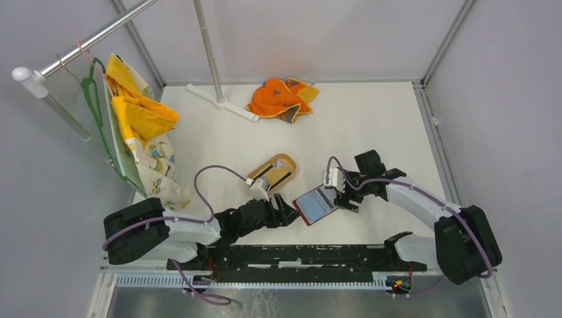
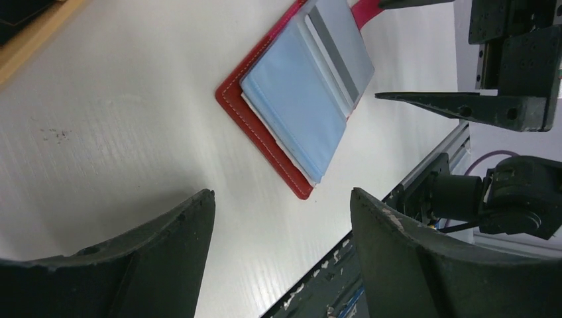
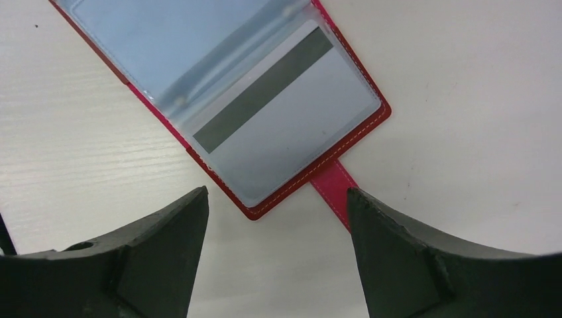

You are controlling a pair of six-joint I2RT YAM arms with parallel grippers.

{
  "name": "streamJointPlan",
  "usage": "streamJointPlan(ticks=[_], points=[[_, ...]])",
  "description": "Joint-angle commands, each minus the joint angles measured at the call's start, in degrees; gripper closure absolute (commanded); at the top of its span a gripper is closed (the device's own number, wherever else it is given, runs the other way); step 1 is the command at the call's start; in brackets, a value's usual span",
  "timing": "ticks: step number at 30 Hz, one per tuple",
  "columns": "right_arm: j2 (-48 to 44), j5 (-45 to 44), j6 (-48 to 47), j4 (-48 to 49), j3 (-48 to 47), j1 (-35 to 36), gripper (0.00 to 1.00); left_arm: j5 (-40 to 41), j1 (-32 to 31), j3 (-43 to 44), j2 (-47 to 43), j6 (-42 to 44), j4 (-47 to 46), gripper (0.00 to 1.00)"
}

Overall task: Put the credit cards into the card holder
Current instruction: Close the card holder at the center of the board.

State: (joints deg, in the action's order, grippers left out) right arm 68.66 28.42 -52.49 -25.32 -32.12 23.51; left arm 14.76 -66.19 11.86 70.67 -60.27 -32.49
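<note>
The red card holder [image 1: 316,205] lies open on the white table between my two grippers, its pale blue-grey sleeves up. It also shows in the left wrist view [image 2: 265,132] and the right wrist view [image 3: 219,172]. A grey credit card [image 3: 285,126] with a dark stripe sits inside its clear right-hand pocket; it shows in the left wrist view [image 2: 338,53] too. My left gripper [image 1: 289,216] is open and empty just left of the holder. My right gripper [image 1: 344,199] is open and empty at the holder's right edge, by the red snap tab [image 3: 335,192].
A tan oval wooden tray [image 1: 273,173] holding something dark lies just behind the left gripper. An orange cloth [image 1: 281,98] and a white stand base [image 1: 222,103] are at the back. Clothes on a green hanger [image 1: 136,126] hang at the left.
</note>
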Motion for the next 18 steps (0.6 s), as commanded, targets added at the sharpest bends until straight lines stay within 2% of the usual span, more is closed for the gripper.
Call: streamJointPlan(ticks=[1,5,8,10,14,18], points=[[4.8,3.1,2.4,-3.9,-4.9,-2.7,0.21,-2.0,1.2,0.8,6.5,-7.0,-11.2,0.21],[10.3,5.5,0.9,-7.4,-6.6,-3.6,0.31,-4.0,1.2,1.1,12.7,-9.7,-15.4,0.27],[13.6,8.3,-1.2,-10.5,-7.5,-3.6,0.40,-3.5,1.3,1.0,14.1,-10.4,-15.9,0.34],[14.8,9.7,-1.8,-11.6,-7.6,-3.3,0.44,-1.9,1.3,1.7,13.4,-9.6,-12.2,0.36],[15.7,10.0,-1.1,-11.1,-7.3,-1.5,0.47,1.5,1.3,4.7,10.2,-7.8,0.8,0.36],[16.7,9.2,0.4,-10.2,-7.5,0.3,0.49,3.3,1.2,3.8,7.4,-8.6,4.1,0.33]])
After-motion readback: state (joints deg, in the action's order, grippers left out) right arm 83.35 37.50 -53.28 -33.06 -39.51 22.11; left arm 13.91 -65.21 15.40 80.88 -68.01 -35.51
